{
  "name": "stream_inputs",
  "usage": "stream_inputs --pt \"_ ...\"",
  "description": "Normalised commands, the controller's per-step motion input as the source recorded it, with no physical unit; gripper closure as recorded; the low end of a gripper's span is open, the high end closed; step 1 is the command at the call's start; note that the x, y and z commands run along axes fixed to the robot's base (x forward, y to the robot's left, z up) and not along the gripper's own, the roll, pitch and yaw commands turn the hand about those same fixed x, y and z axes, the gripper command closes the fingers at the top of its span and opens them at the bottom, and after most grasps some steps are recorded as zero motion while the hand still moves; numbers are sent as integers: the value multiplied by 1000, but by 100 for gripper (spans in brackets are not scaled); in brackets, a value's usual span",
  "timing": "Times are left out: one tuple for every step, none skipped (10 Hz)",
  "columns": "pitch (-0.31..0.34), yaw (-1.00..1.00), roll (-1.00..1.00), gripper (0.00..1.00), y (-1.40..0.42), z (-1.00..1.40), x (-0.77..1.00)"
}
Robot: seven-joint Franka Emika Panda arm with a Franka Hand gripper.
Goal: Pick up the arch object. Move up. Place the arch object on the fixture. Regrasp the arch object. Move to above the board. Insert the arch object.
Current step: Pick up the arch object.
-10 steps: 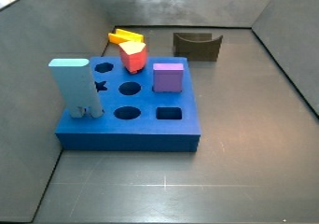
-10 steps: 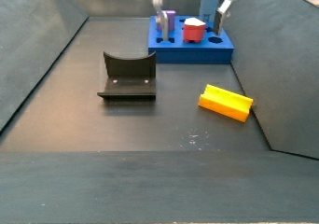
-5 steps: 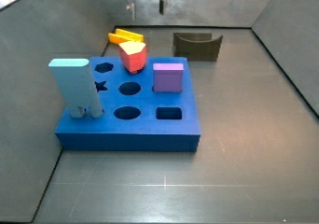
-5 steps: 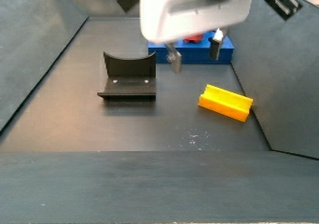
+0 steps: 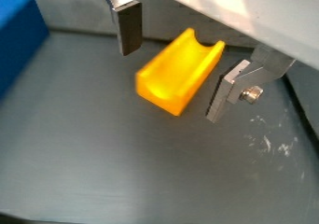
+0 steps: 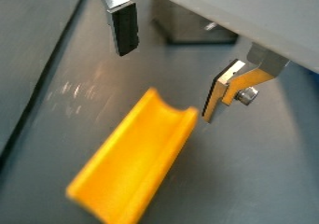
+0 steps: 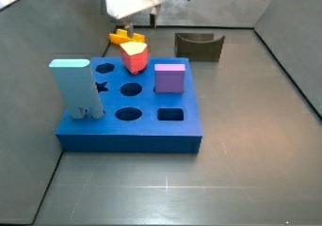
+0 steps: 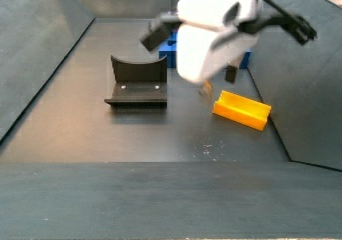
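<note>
The arch object (image 5: 181, 71) is a yellow-orange block with a curved groove along its whole length. It lies flat on the dark floor, behind the board (image 7: 132, 128) in a side view and right of the fixture (image 8: 136, 81) in a side view (image 8: 243, 109). My gripper (image 5: 178, 60) is open and empty, hovering just above the arch object with a finger (image 5: 129, 27) on each side of it. It does not touch the block. In a wrist view (image 6: 131, 162) the block lies lower, below the gripper (image 6: 173, 62). The gripper also shows in both side views (image 7: 136, 23) (image 8: 214, 82).
On the blue board stand a tall light-blue block (image 7: 73, 87), a red prism (image 7: 136, 56) and a purple block (image 7: 170, 77). The fixture (image 7: 199, 45) sits at the back near the wall. Sloped grey walls enclose the floor; the side wall is close to the arch object.
The gripper has come down from the top of the side views and now hangs low over the arch object. The blocks, board and fixture have not moved.
</note>
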Motion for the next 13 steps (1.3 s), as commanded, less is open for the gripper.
stream_inputs --pt "0 309 -3 0 263 -446 -69" --pt "0 126 -41 0 89 -303 0" --pt "0 97 -19 0 0 -303 0" --pt "-24 54 -14 0 0 -223 -14" --pt "-64 26 -59 0 0 0 0" --pt "-44 0 0 0 0 -34 0" --pt "0 0 0 0 0 0 0" --pt "0 0 0 100 0 0 0" --pt "0 0 0 100 0 0 0" --pt "0 0 0 100 0 0 0" --pt "0 0 0 100 0 0 0" --pt "0 0 0 100 0 0 0" --pt "0 0 0 100 0 0 0"
